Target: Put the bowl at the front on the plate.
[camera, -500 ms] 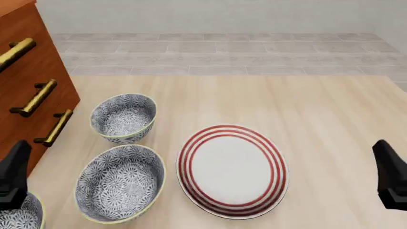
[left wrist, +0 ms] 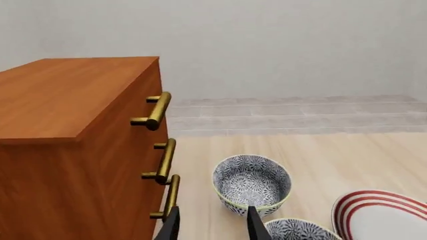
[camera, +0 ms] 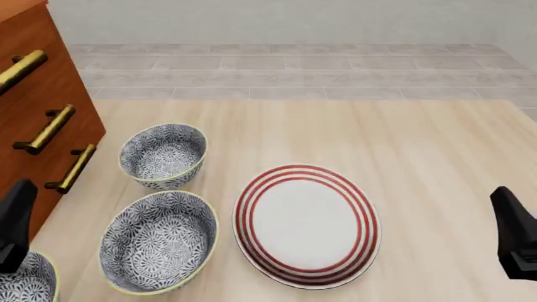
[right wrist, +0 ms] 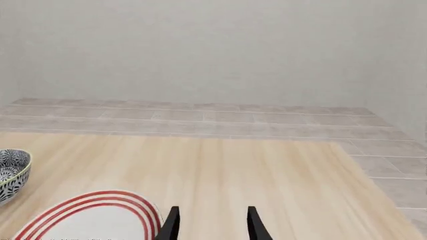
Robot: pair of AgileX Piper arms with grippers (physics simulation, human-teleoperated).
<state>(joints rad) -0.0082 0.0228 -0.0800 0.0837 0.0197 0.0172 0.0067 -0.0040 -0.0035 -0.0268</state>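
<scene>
Three patterned bowls stand in a column on the left of the table. The bowl at the front (camera: 25,286) is cut off by the near-left corner, and my left gripper (camera: 15,223) hangs just above and behind it. The white plate (camera: 306,223) with red rings lies in the middle, right of the middle bowl (camera: 160,242). In the left wrist view my left gripper (left wrist: 213,227) is open and empty, facing the far bowl (left wrist: 252,182). My right gripper (camera: 514,236) hovers at the right edge. It also shows open and empty (right wrist: 213,225), beside the plate (right wrist: 93,217).
A wooden drawer cabinet (camera: 42,107) with brass handles (left wrist: 157,111) stands hard against the left side, close to the bowls and my left arm. The far bowl (camera: 163,154) sits near its lowest handle. A tiled floor strip runs beyond the table's far edge.
My left gripper has slid slightly away from the near-left corner, showing a little more of the front bowl's rim. Bowls, plate and right gripper are nearly unchanged.
</scene>
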